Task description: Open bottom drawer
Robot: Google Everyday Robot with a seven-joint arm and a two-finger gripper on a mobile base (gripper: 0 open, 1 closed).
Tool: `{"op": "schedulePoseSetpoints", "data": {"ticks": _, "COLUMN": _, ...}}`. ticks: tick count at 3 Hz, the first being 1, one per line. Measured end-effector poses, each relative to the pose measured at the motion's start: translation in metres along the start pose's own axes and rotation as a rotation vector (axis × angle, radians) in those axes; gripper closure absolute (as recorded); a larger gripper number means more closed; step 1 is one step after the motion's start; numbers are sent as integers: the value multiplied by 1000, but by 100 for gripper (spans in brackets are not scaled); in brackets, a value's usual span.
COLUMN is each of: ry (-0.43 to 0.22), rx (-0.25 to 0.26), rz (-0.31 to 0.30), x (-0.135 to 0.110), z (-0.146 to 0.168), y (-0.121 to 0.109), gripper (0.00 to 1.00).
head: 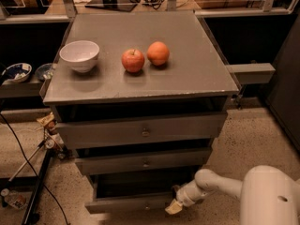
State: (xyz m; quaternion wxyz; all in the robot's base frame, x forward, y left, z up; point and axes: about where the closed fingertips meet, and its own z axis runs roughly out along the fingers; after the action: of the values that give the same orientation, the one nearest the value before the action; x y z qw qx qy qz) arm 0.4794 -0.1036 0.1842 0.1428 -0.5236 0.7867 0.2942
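Observation:
The bottom drawer (126,203) is the lowest and narrowest grey front of the three-drawer cabinet, low in the camera view. It stands pulled out a little, with a dark gap above its front. A tiny metal knob (147,206) sits at its middle. My gripper (174,206) is at the right end of the drawer front, on a white arm (220,184) that reaches in from the lower right. Its pale tip touches or nearly touches the front's right end.
The cabinet top (187,74) holds a white bowl (79,55), a red apple (133,60) and an orange (158,53). The top drawer (140,131) and middle drawer (143,162) are above. Cables and a stand (33,172) lie on the floor at left.

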Motion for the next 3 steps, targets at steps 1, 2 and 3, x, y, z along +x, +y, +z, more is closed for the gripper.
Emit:
{"op": "schedulePoseSetpoints", "data": {"ticks": 1, "ry": 0, "rx": 0, "rz": 0, "x": 0, "z": 0, "y": 0, "gripper": 72}}
{"op": "schedulePoseSetpoints", "data": {"ticks": 2, "ry": 0, "rx": 0, "rz": 0, "x": 0, "z": 0, "y": 0, "gripper": 100}}
{"op": "schedulePoseSetpoints", "data": {"ticks": 3, "ry": 0, "rx": 0, "rz": 0, "x": -3, "z": -6, "y": -4, "gripper": 100}}
